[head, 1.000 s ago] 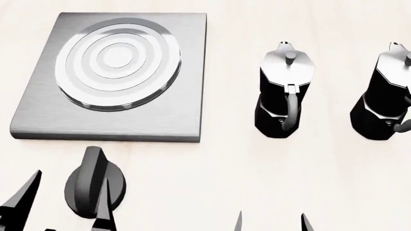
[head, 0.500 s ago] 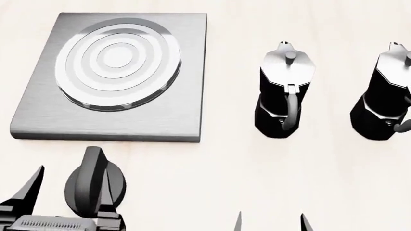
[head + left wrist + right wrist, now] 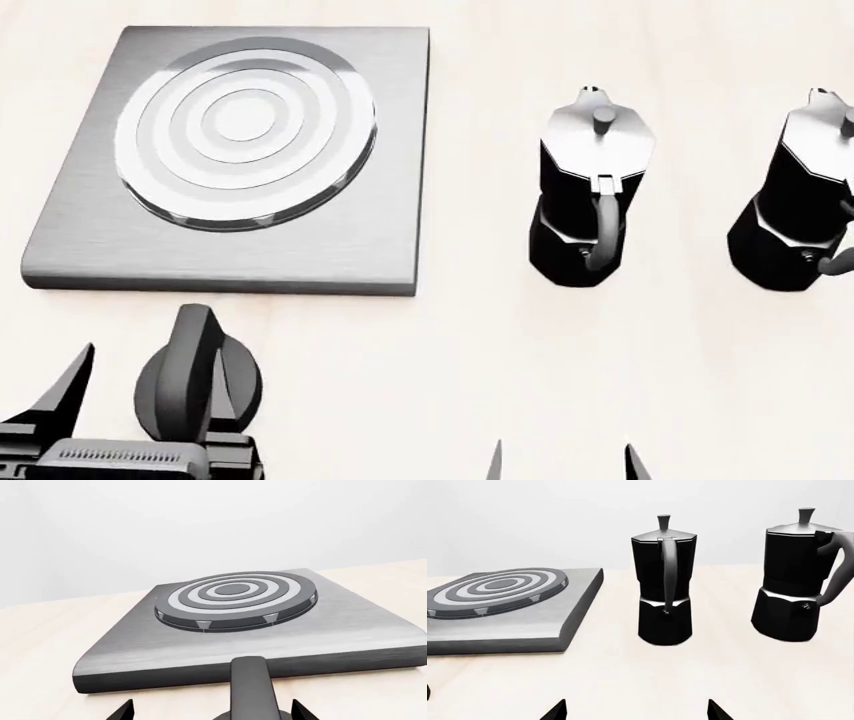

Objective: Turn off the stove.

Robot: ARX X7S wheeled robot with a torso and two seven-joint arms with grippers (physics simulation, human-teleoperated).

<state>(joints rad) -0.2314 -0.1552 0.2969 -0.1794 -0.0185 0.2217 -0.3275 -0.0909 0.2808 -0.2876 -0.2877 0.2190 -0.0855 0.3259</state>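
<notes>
The stove (image 3: 80, 245) is a flat grey metal slab at the far left of the head view, with a ringed round burner (image 3: 244, 125). It fills the left wrist view (image 3: 360, 630). Its black ridged knob (image 3: 187, 375) stands on the table in front of the slab, ridge pointing at the slab. My left gripper (image 3: 150, 392) is open, with its fingers on either side of the knob. In the left wrist view the knob ridge (image 3: 252, 690) rises between the two apart fingertips of the left gripper (image 3: 212, 712). My right gripper (image 3: 562, 462) is open and empty over bare table.
Two black-and-silver moka pots stand right of the stove: one at the middle (image 3: 587, 200), one at the right edge (image 3: 801, 200). Both show in the right wrist view (image 3: 664, 585) (image 3: 797, 580), beyond the open right gripper (image 3: 637, 711), with the stove slab (image 3: 507, 625) beside them.
My left gripper has moved forward around the knob, and more of its wrist body shows at the bottom of the head view. The knob, stove, pots and right gripper have not moved.
</notes>
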